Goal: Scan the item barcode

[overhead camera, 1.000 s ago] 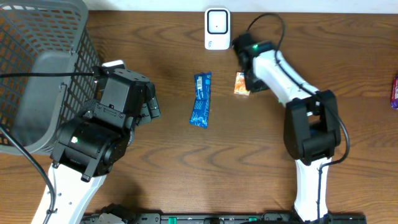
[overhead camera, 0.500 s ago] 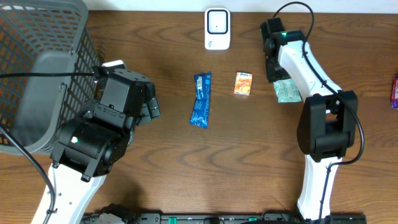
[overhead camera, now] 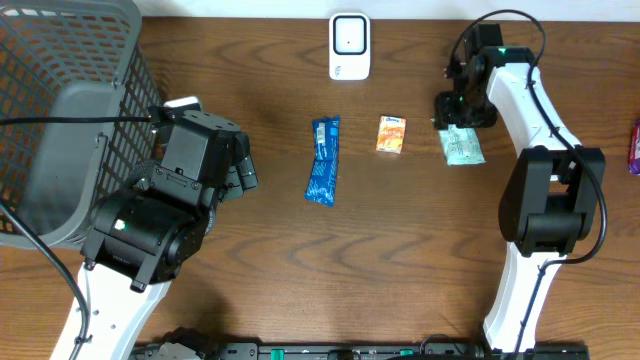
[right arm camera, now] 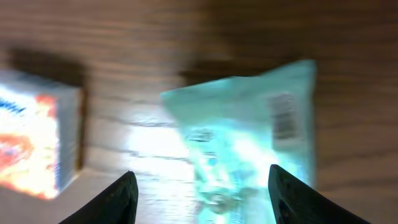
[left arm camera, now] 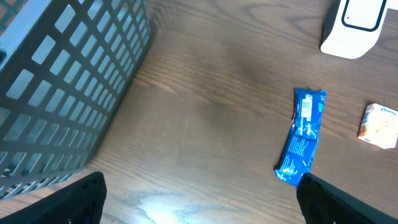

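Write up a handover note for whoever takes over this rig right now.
Left gripper: open, empty, hovering beside the grey basket.
Right gripper: open, empty, directly over the teal packet, which lies flat on the table with its barcode facing up.
Items: white scanner at the table's far edge; blue wrapper, orange box and teal packet in a row in front of it; purple item at the right edge.
Done: nothing shows a completed scan.
Left: pick an item and present its barcode to the scanner.

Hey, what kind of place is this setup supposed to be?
Probably a mock shop checkout on a wooden table: a white scanner, a grey basket, and a wrapped blue snack bar.
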Robot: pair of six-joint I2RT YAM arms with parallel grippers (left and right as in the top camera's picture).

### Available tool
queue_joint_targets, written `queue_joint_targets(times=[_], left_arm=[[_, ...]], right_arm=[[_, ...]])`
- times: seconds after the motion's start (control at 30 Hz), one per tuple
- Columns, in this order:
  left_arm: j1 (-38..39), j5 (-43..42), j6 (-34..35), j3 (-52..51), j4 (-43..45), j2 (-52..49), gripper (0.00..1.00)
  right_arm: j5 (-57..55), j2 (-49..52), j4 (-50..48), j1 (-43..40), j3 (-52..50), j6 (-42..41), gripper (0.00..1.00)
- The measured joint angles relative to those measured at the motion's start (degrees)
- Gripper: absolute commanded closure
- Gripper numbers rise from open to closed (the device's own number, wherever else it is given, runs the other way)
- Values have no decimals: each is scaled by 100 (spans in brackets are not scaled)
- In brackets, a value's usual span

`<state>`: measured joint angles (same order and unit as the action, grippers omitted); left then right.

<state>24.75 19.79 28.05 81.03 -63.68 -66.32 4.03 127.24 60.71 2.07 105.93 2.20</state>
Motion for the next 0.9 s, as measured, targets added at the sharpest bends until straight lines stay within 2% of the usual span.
queue_joint_targets(times=[0.17,0.37,0.47,0.73,0.83,0.9], left_arm=[[0,0,0,0,0,0,2],[0,0,0,0,-2,0,2],[0,0,0,0,-2,0,2],[0,2,0,0,0,0,2],[0,0,0,0,0,0,2],[0,0,0,0,-2,0,2]], right_arm=[[140,-2,-55,87,-173,337,48],[155,-2,17,101,-603,431,50],[157,-17,323,103,-671,291,56],[219,-315,909,114,-734,-221,49],[164,-761,1123,118,-743,-367,50],[-122,-1012,1167,118,-743,-592,55]])
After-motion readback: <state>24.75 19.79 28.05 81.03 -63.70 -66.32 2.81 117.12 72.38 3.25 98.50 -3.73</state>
